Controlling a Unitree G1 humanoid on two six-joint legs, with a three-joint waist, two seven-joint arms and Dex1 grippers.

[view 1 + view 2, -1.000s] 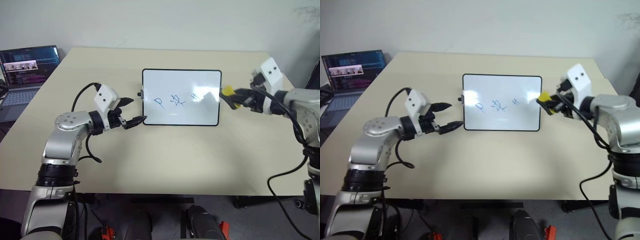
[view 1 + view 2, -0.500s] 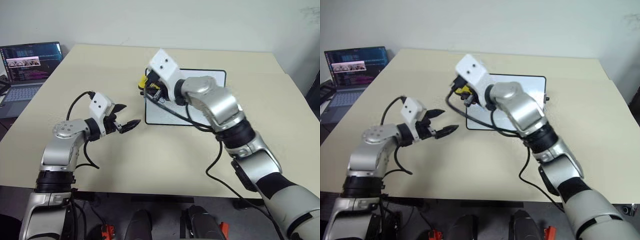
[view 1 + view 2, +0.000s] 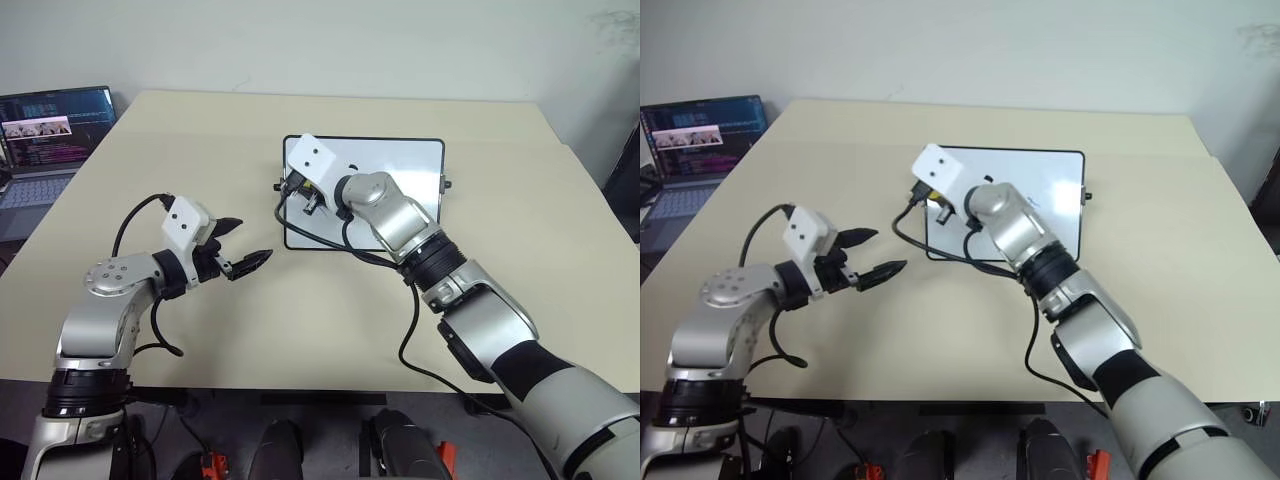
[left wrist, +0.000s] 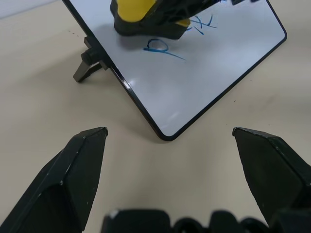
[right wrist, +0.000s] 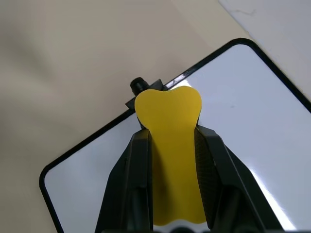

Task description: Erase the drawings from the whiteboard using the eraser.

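Your right hand point(image 5: 167, 145) is clamped on the yellow eraser point(image 5: 170, 145), pressing it to the whiteboard point(image 3: 400, 165) at the board's left edge, beside its side knob point(image 5: 138, 85). Blue drawings point(image 4: 163, 47) sit just next to the eraser. The board lies mid-tabletop point(image 3: 300, 320). Your left hand point(image 3: 240, 247) hovers spread wide and empty, near the board's lower left corner.

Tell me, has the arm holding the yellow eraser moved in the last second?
Yes. The right gripper with the eraser swung from the whiteboard's right edge across to its left edge.
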